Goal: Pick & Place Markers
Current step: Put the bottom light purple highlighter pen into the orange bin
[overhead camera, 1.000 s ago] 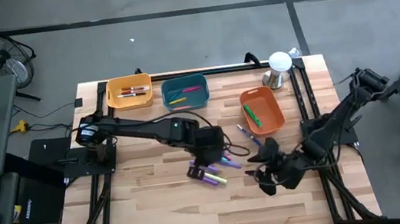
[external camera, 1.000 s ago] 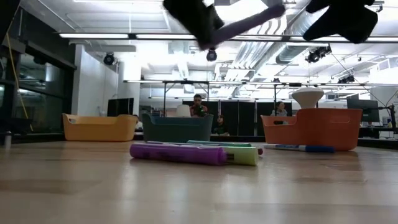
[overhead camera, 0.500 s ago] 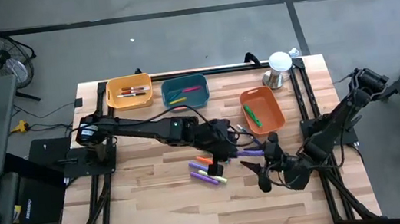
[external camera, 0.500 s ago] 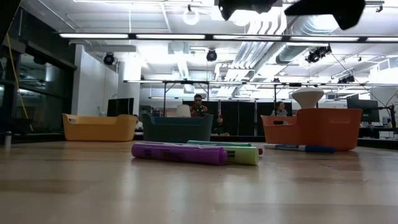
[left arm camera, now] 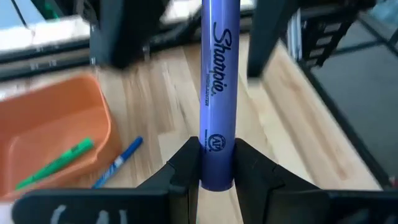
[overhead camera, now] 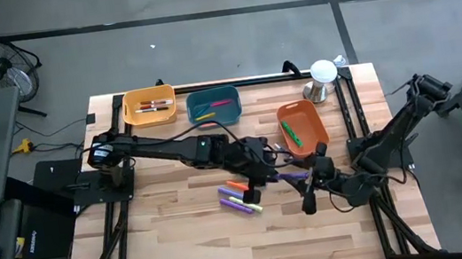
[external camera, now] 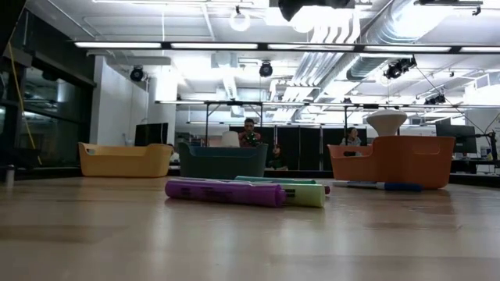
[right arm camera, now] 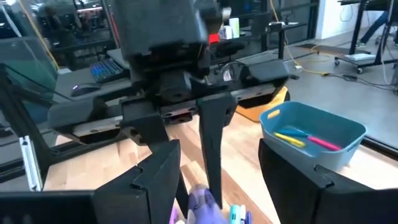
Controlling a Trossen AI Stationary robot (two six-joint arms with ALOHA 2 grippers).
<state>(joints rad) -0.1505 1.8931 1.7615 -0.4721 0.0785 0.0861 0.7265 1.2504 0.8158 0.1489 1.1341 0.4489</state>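
Partway done. Left to right on the desk (overhead camera: 165,237): yellow bin (overhead camera: 149,106) holds a few red/orange markers, teal bin (overhead camera: 213,105) a yellow and a pink one, orange bin (overhead camera: 302,127) a green one. Left gripper (overhead camera: 283,173) jaws clenched on a purple marker (left arm camera: 218,93), barrel roughly level, held mid-desk above the surface. Loose markers (overhead camera: 240,201) left below it. Right gripper (overhead camera: 311,192) just beside, jaws spread, empty.

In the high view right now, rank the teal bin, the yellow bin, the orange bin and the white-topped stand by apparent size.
1. teal bin, yellow bin and orange bin: too alike to separate.
2. white-topped stand: clearly smallest.
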